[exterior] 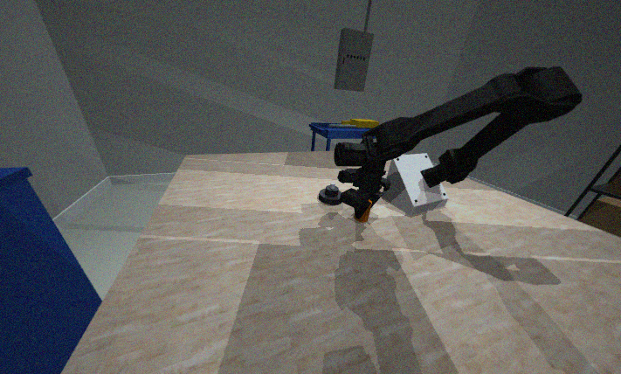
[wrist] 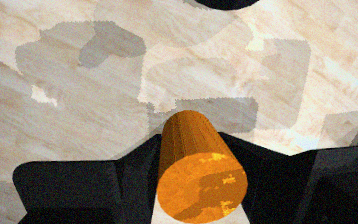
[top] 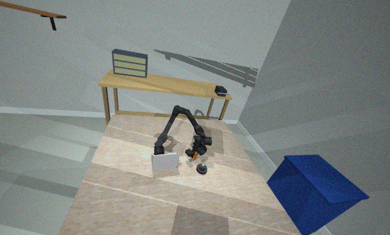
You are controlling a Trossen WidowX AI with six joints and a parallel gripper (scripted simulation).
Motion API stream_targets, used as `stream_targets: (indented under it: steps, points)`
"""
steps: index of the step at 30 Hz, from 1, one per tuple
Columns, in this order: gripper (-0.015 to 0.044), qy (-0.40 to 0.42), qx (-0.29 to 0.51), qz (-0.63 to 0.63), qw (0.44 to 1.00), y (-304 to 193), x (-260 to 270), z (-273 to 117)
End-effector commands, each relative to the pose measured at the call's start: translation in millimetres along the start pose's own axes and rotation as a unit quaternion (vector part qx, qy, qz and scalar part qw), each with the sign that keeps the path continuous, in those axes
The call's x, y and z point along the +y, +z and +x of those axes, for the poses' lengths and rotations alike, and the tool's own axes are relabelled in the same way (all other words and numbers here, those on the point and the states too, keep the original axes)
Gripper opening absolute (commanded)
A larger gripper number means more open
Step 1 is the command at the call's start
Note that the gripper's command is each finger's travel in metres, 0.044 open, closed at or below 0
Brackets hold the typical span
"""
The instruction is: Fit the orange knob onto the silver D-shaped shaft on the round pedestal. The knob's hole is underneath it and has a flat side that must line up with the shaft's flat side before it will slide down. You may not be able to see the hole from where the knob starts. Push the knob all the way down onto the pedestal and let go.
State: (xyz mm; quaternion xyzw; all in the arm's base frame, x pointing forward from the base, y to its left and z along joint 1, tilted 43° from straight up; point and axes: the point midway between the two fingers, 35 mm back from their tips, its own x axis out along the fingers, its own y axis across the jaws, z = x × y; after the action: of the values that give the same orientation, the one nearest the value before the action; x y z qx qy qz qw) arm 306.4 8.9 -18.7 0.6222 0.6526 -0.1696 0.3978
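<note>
Beside the fingers (top: 195,152) (exterior: 362,211) stands a black pedestal (top: 202,168) (exterior: 330,195) (wrist: 226,4)

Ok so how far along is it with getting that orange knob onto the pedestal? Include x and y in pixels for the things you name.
Done: the gripper (top: 195,154) (exterior: 362,214) (wrist: 188,138) is down around the orange knob (top: 195,155) (exterior: 362,216) (wrist: 202,187).
In hand: the grasp; its fingers flank the knob closely in the wrist view.
Left: carrying it to the round pedestal (top: 202,169) (exterior: 330,197), whose shaft is bare, lining up the flats, pushing down and letting go. The knob's hole is out of sight.
</note>
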Motion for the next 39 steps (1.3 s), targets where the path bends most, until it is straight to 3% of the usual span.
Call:
stream_targets:
  steps: [1, 5, 27, 39]
  points:
    - [0.0092, 0.000, 0.002, 0.003, 1.000, 0, 0, 1]
    - [0.0000, 0.004, -0.024, 0.025, 0.999, 9, 1, -15]
    - [0.0000, -0.002, -0.002, 0.004, 1.000, -6, 10, -136]
    - [0.0000, 0.035, 0.001, 0.007, 0.999, -10, 6, -142]
